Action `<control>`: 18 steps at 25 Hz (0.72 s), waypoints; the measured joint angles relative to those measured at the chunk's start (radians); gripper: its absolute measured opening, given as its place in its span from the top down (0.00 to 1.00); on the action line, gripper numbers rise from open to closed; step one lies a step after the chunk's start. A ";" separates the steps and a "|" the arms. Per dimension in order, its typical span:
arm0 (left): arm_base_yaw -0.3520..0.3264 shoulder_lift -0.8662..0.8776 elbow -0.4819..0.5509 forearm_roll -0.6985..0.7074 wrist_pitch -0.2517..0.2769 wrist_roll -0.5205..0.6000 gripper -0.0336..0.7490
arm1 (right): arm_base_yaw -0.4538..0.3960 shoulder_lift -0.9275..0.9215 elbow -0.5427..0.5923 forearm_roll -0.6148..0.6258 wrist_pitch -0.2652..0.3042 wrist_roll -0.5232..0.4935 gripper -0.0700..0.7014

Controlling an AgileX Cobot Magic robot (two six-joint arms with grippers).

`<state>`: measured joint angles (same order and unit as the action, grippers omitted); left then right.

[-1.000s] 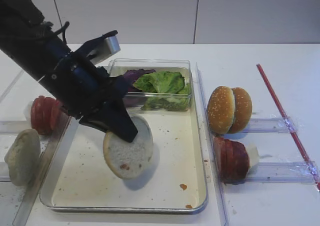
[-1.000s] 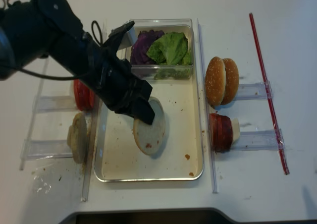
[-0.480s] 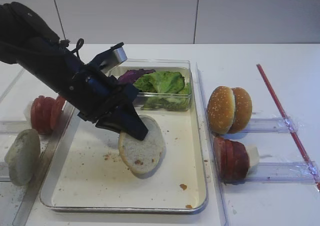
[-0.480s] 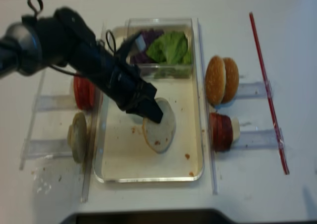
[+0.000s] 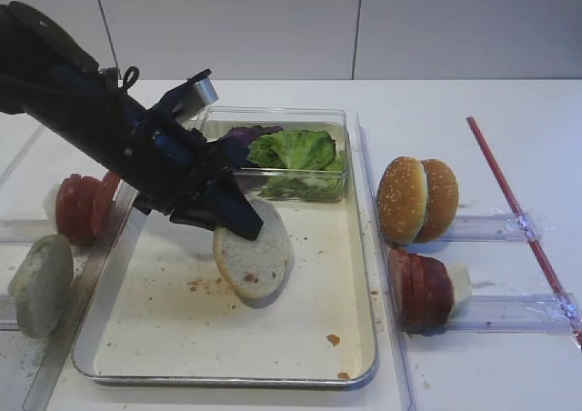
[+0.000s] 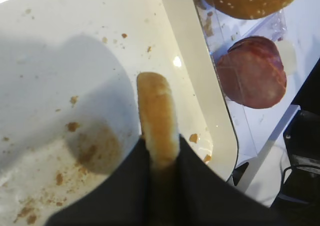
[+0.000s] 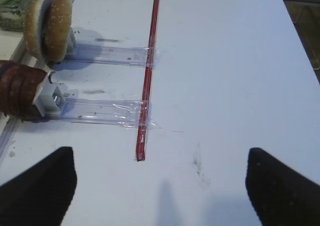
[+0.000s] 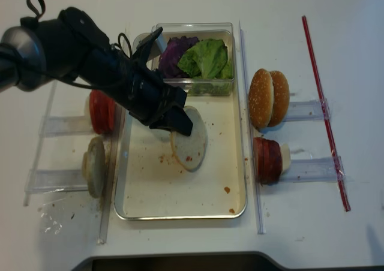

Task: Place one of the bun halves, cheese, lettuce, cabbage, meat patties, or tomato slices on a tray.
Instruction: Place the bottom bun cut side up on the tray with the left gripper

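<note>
My left gripper (image 5: 238, 225) (image 8: 180, 126) is shut on a pale bun half (image 5: 259, 261) (image 8: 191, 148). It holds the bun tilted over the middle of the silver tray (image 5: 182, 329) (image 8: 150, 193), lower edge close to the floor. In the left wrist view the bun half (image 6: 157, 116) stands edge-on between the black fingers (image 6: 125, 186). Lettuce (image 5: 300, 147) and purple cabbage (image 5: 244, 135) lie in the clear box at the tray's back. Tomato slices (image 5: 80, 206) stand left of the tray and meat patties (image 5: 420, 288) stand right of it. I make out no cheese. My right gripper (image 7: 159, 158) is open over bare table.
Another pale bun half (image 5: 41, 284) leans in a clear rail at the left. Sesame buns (image 5: 416, 199) stand in a rail right of the tray. A red strip (image 5: 518, 215) (image 7: 149, 71) runs along the table farther right.
The left gripper has carried the bun half a little to the right and toward the back of the tray, and lower. The right gripper's view gives no earlier frame.
</note>
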<state>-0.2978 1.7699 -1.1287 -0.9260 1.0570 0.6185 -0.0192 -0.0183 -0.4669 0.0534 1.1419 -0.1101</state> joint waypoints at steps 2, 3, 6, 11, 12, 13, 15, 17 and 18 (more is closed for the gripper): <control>0.000 0.008 0.000 -0.002 0.002 -0.003 0.89 | 0.000 0.000 0.000 0.000 0.000 0.000 0.01; 0.000 0.017 -0.001 -0.002 0.008 -0.005 0.89 | 0.000 0.000 0.000 0.000 0.000 0.000 0.01; 0.000 0.050 -0.001 -0.002 0.015 -0.006 0.89 | 0.000 0.000 0.000 0.000 0.000 0.000 0.01; 0.000 0.054 -0.001 -0.002 0.015 -0.007 0.89 | 0.000 0.000 0.000 0.000 0.000 0.000 0.01; 0.000 0.054 -0.001 -0.002 0.015 -0.012 0.89 | 0.000 0.000 0.000 0.000 0.000 0.000 0.01; 0.000 0.054 -0.001 -0.002 0.015 -0.018 0.89 | 0.000 0.000 0.000 0.000 0.000 0.000 0.01; 0.000 0.054 -0.001 -0.002 0.015 -0.026 0.89 | 0.000 0.000 0.000 0.000 0.000 0.000 0.01; 0.000 0.054 -0.001 -0.002 0.015 -0.030 0.89 | 0.000 0.000 0.000 0.000 0.000 0.000 0.01; 0.000 0.054 -0.001 -0.002 0.015 -0.036 0.89 | 0.000 0.000 0.000 0.000 0.000 0.000 0.01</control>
<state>-0.2978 1.8240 -1.1294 -0.9278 1.0723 0.5822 -0.0192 -0.0183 -0.4669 0.0534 1.1419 -0.1101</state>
